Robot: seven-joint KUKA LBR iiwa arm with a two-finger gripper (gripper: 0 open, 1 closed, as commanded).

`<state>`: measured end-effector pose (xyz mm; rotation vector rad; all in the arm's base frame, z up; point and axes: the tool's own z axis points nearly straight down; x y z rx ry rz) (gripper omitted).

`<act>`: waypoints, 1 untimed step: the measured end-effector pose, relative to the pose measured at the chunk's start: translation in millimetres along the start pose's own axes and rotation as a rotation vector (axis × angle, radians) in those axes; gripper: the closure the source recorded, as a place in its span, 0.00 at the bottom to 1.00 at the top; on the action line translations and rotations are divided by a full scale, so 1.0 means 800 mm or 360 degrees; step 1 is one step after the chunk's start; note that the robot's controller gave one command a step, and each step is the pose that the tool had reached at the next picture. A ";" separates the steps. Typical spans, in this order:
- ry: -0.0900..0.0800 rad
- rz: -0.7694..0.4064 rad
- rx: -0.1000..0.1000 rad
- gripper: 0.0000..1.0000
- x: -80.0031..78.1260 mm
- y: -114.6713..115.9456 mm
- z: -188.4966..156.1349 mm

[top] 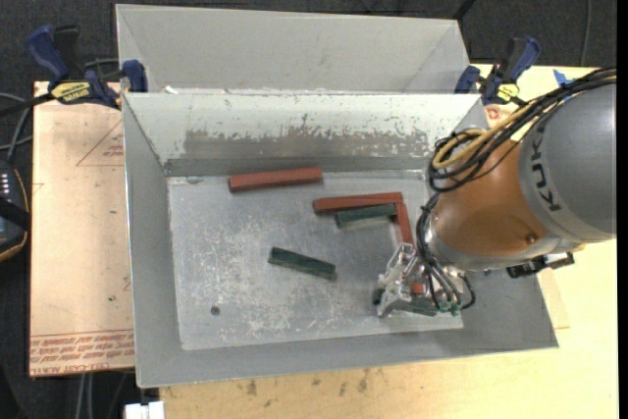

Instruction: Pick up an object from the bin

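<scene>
My gripper (395, 292) is down near the bin floor in the front right corner, below the orange wrist cover. Right beside it, partly hidden by the gripper body, lie a small dark green piece (428, 307) and a bit of something red (418, 288); whether either is held I cannot tell. A red-brown L-shaped piece (361, 204) lies just behind the gripper, its short leg (403, 227) running toward it. A dark green bar (367, 217) rests against the inside of the L.
Another dark green bar (302, 262) lies at the middle of the floor, left of the gripper. A long red-brown bar (275, 180) sits by the back wall. A small dark speck (214, 311) is at the front left. The arm covers the right wall.
</scene>
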<state>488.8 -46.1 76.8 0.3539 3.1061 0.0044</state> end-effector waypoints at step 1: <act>0.0015 0.0060 0.0006 1.00 -0.001 0.001 -0.206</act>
